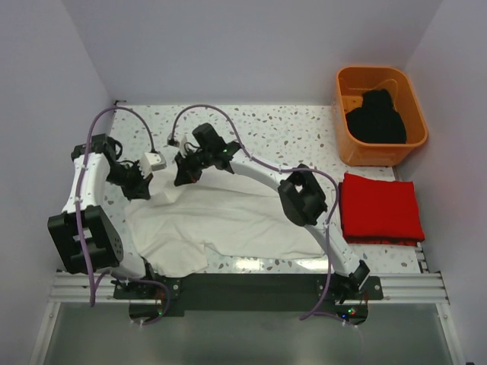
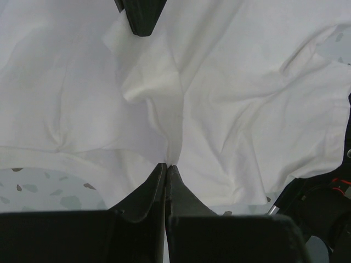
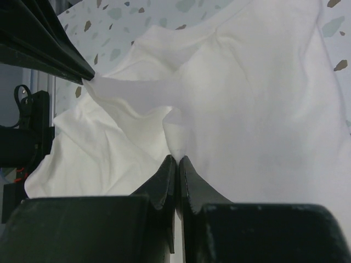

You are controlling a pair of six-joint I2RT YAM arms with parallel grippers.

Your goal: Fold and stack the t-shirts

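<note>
White t-shirt (image 1: 228, 220) rumpled mid-surface (image 1: 289, 129); left pincer (image 2: 166, 166), right pincer (image 3: 178, 158) each clamped on fabric at far edge. Red t-shirt (image 1: 380, 207) folded at right; black t-shirt (image 1: 377, 115) in orange tub (image 1: 346, 84).

spread t-shirt (image 1: 221, 220): table (image 1: 304, 129) centre | folded t-shirt (image 1: 380, 209): right of it | tub (image 1: 344, 122): behind, holding third t-shirt (image 1: 377, 118)

The top external camera is looking down from behind the left gripper (image 1: 139, 187) and right gripper (image 1: 186, 173). Each wrist camera is peering close past its own tips, facing the other, sharing the white shirt (image 1: 228, 220) between them.
</note>
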